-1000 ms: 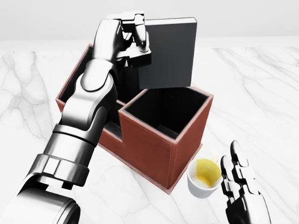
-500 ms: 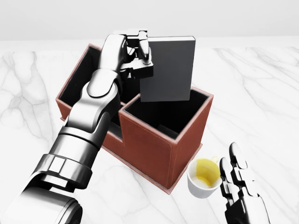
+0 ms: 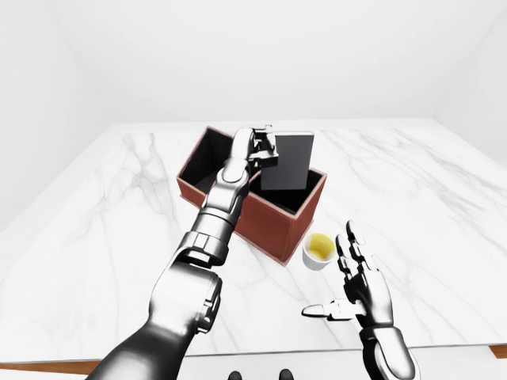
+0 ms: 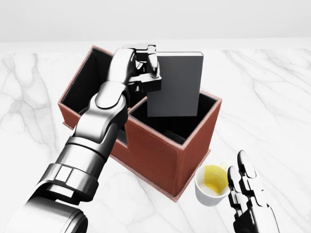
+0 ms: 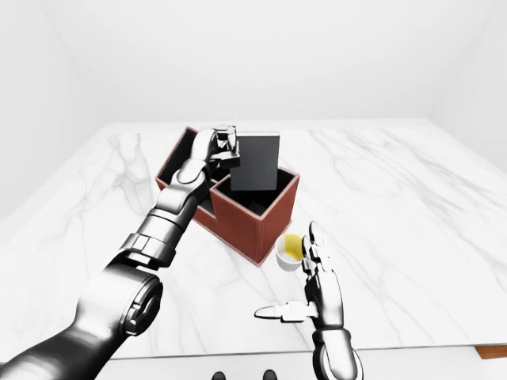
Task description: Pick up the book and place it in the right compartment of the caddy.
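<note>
A dark grey book (image 4: 176,85) stands upright, its lower edge inside the right compartment of the brown caddy (image 4: 160,158). My left hand (image 4: 142,68) is shut on the book's left edge near its top. The caddy has black insides and a lower left compartment, partly hidden by my left arm. My right hand (image 4: 250,201) is open and empty at the bottom right of the head view, beside a cup. The left-eye view shows the same hold on the book (image 3: 287,161).
A white cup (image 4: 212,184) with yellow liquid stands just right of the caddy's near corner, close to my right hand. The caddy rests on a white marble table (image 4: 272,97). The table's near edge shows at the bottom of the right-eye view (image 5: 444,348).
My left hand has lowered the book, from above the caddy's rim down into the right compartment. My right hand has barely moved.
</note>
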{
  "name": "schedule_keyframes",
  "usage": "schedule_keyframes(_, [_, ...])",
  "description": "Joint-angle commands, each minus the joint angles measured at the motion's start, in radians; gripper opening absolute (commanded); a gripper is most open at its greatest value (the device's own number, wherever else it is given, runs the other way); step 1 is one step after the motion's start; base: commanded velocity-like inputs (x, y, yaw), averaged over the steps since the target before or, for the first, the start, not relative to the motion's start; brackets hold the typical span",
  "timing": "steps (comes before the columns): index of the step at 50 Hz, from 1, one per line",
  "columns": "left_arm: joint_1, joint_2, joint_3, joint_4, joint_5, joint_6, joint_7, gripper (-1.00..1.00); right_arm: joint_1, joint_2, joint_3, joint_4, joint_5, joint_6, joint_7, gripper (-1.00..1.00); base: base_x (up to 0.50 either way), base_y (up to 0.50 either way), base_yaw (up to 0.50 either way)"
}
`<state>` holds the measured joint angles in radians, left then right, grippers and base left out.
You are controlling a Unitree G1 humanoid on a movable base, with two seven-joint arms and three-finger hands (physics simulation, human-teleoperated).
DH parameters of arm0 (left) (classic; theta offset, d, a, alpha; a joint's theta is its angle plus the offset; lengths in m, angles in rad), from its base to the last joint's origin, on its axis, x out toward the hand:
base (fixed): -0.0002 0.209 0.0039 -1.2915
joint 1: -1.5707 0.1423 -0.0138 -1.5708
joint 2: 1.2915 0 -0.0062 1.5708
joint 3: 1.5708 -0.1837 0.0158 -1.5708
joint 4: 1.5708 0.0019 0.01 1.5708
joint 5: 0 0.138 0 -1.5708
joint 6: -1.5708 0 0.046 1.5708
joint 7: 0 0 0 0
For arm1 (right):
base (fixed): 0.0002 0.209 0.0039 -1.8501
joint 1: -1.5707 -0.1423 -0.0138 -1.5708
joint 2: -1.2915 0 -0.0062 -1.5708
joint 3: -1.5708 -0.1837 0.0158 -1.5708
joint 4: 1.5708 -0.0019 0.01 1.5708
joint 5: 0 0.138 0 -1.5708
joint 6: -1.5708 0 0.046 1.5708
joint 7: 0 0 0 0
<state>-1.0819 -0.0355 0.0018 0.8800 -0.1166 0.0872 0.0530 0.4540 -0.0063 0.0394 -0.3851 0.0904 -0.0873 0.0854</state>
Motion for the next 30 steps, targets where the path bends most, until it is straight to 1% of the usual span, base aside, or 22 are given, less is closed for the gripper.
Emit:
schedule_keyframes(1, [-0.008, -0.004, 0.027, -0.010, 0.016, 0.000, -0.006, -1.00, 0.005, -0.002, 0.006, -0.002, -0.001, 0.000, -0.004, 1.00, 0.00, 0.00, 0.00])
schedule_keyframes(7, [-0.017, -0.003, 0.032, 0.029, 0.017, 0.000, -0.010, -1.00, 0.006, -0.004, 0.007, -0.004, 0.000, 0.000, -0.005, 1.00, 0.00, 0.00, 0.00])
schedule_keyframes(8, [-0.017, -0.003, 0.032, 0.033, 0.017, -0.003, -0.011, -1.00, 0.006, -0.004, 0.006, -0.004, 0.000, 0.000, -0.005, 1.00, 0.00, 0.00, 0.00])
schedule_keyframes(9, [-0.018, -0.002, 0.033, 0.051, 0.018, -0.020, -0.013, -1.00, 0.005, -0.004, 0.006, -0.004, 0.001, 0.000, -0.005, 1.00, 0.00, 0.00, 0.00])
schedule_keyframes(11, [-0.022, -0.002, 0.035, 0.074, 0.019, -0.041, -0.016, -1.00, 0.007, -0.004, 0.007, -0.004, 0.001, 0.000, -0.005, 1.00, 0.00, 0.00, 0.00])
schedule_keyframes(14, [-0.024, -0.002, 0.037, 0.080, 0.019, -0.048, -0.014, -1.00, 0.009, -0.004, 0.008, -0.005, 0.001, 0.000, -0.006, 1.00, 0.00, 0.00, 0.00])
schedule_keyframes(16, [-0.022, -0.004, 0.036, 0.090, 0.020, -0.065, -0.015, -1.00, 0.007, -0.005, 0.007, -0.005, 0.002, 0.000, -0.006, 1.00, 0.00, 0.00, 0.00])
schedule_keyframes(18, [-0.022, -0.005, 0.036, 0.092, 0.020, -0.069, -0.016, -1.00, 0.007, -0.005, 0.007, -0.005, 0.002, 0.000, -0.006, 1.00, 0.00, 0.00, 0.00])
schedule_keyframes(22, [-0.022, -0.007, 0.037, 0.101, 0.019, -0.088, -0.020, -1.00, 0.009, -0.005, 0.010, -0.003, 0.002, 0.000, -0.007, 1.00, 0.00, 0.00, 0.00])
schedule_keyframes(25, [-0.024, -0.009, 0.037, 0.098, 0.018, -0.088, -0.020, -1.00, 0.007, -0.005, 0.009, 0.001, 0.003, 0.000, -0.007, 1.00, 0.00, 0.00, 0.00])
schedule_keyframes(29, [-0.024, -0.010, 0.039, 0.117, 0.017, -0.115, -0.024, -1.00, 0.008, -0.005, 0.010, 0.004, 0.003, 0.000, -0.007, 1.00, 0.00, 0.00, 0.00])
schedule_keyframes(30, [-0.025, -0.010, 0.040, 0.119, 0.015, -0.117, -0.026, -1.00, 0.010, -0.005, 0.010, 0.003, 0.002, 0.000, -0.007, 1.00, 0.00, 0.00, 0.00])
